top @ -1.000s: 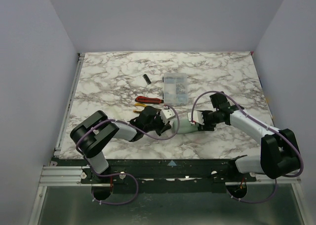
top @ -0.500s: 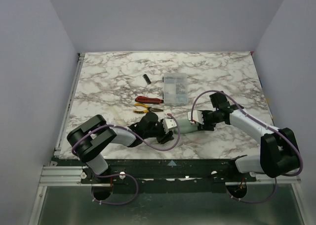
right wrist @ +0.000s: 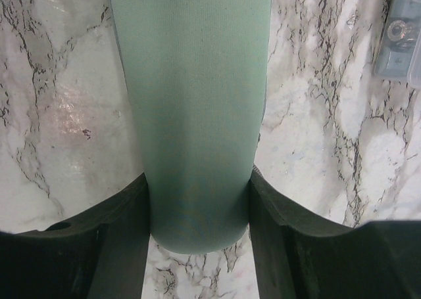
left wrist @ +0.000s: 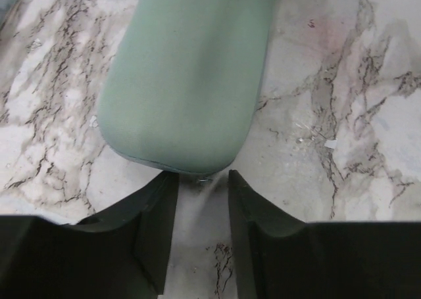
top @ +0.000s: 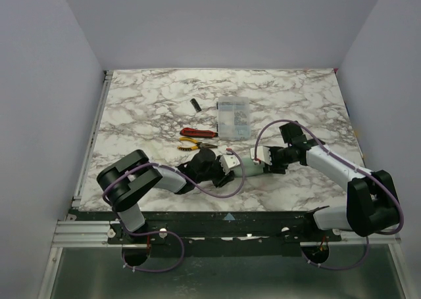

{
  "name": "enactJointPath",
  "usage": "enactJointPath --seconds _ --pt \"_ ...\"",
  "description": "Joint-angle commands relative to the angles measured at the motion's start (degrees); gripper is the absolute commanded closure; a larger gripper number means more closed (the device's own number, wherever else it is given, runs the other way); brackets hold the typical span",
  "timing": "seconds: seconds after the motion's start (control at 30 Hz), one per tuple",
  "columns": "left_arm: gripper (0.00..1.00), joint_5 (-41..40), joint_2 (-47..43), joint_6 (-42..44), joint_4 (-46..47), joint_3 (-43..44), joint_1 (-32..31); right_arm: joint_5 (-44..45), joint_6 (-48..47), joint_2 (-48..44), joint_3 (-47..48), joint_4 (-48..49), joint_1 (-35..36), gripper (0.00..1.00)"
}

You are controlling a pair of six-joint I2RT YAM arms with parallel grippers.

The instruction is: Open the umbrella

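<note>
The umbrella is inside its mint-green tube case point(top: 247, 169), which lies on the marble table between my two grippers. Canopy, shaft and handle are hidden. My right gripper point(top: 264, 162) is shut on the case's right part; in the right wrist view the case point(right wrist: 197, 95) fills the gap between the fingers of the right gripper point(right wrist: 199, 187). My left gripper point(top: 230, 167) sits at the case's left end. In the left wrist view the left gripper point(left wrist: 202, 181) is slightly open and empty, with the rounded case end point(left wrist: 187, 82) just beyond the fingertips.
A clear plastic parts box point(top: 233, 117) stands behind the grippers; its corner shows in the right wrist view point(right wrist: 401, 36). A red-handled tool point(top: 197, 133), yellow pliers point(top: 194, 143) and a small black object point(top: 195, 104) lie to the back left.
My left gripper has moved right toward the case's left end. The right gripper has kept its hold and hardly moved.
</note>
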Motion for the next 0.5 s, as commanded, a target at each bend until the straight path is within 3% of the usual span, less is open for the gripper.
enactJointPath --seconds 0.0,0.17,0.47 --pt "0.75 -4.9 1.5 -0.3 3.6 2.1 -1.1 0.6 -0.2 0.9 -1.9 -6.4 0.3 0.76" --pt "1.00 -5.8 0.6 0.5 4.1 1.5 -1.1 0.7 -1.7 0.7 -2.5 -6.0 0.3 0.78" --pt "1.00 -3.2 -1.3 0.4 1.9 0.3 2.3 0.4 -10.3 -3.4 -6.2 -7.9 0.3 0.81"
